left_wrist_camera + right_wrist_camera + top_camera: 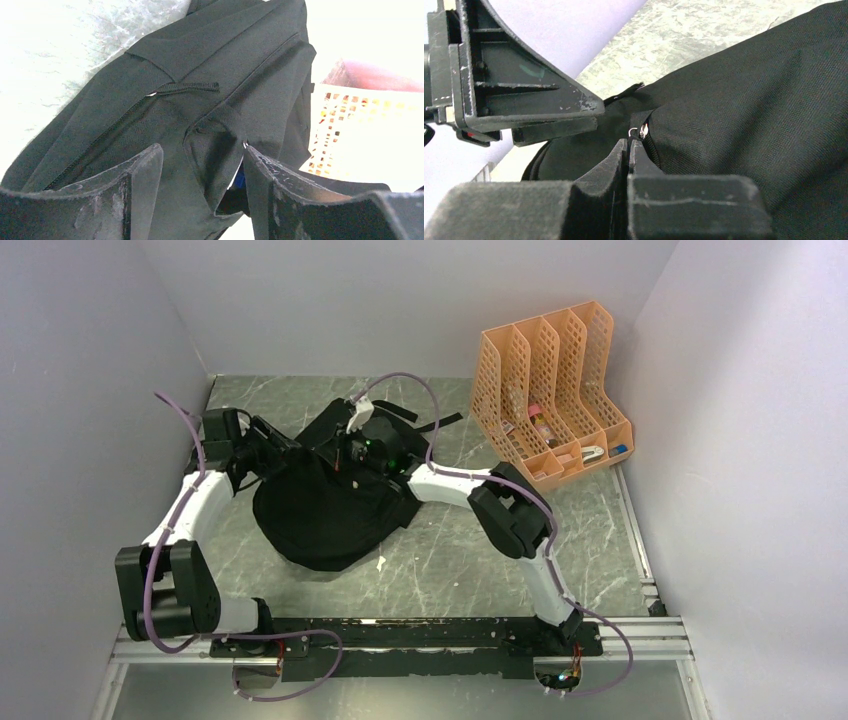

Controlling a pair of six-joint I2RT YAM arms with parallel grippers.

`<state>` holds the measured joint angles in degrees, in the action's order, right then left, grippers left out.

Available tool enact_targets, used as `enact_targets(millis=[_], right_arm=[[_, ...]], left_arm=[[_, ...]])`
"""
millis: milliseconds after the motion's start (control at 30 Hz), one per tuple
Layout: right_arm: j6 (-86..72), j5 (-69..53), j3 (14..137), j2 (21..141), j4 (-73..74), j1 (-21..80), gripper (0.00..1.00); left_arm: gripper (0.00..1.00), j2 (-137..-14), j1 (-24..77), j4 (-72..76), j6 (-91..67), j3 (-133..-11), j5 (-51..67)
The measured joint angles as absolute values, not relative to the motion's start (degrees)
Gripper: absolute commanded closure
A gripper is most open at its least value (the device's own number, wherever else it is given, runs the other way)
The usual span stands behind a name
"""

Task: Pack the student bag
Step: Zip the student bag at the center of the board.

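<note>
Student bag (325,515), soft black fabric backpack, slumped on grey marbled surface (450,560) between both arms, left fingers (145,175) apart (a fabric fold between them), right fingers (614,160) pressed together at metal zipper pull (636,132).

student bag (320,520) on table (450,560) centre | file organiser (550,390) right-rear, apparently apart from bag

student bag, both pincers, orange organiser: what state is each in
student bag: slumped flat, whether it is zipped is unclear
left pincer: open, jaws either side of a fold of bag fabric
right pincer: shut, tips at the zipper pull; a grip on it is unclear
orange organiser: standing upright
</note>
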<state>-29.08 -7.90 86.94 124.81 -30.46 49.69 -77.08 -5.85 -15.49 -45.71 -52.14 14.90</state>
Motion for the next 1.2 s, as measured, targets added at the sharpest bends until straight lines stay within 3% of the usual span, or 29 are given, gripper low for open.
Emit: enact_targets(millis=[800, 1200], right_arm=[[-13.3, -12.25, 79.4, 120.46, -35.7, 49.45, 1.0], [-12.32, -12.49, 79.37, 120.46, -35.7, 49.45, 1.0]], left_arm=[[0.37, -77.58, -2.33, -14.85, -59.11, -52.14, 20.01], [0.5, -81.08, -1.65, -11.35, -63.26, -52.12, 21.65]])
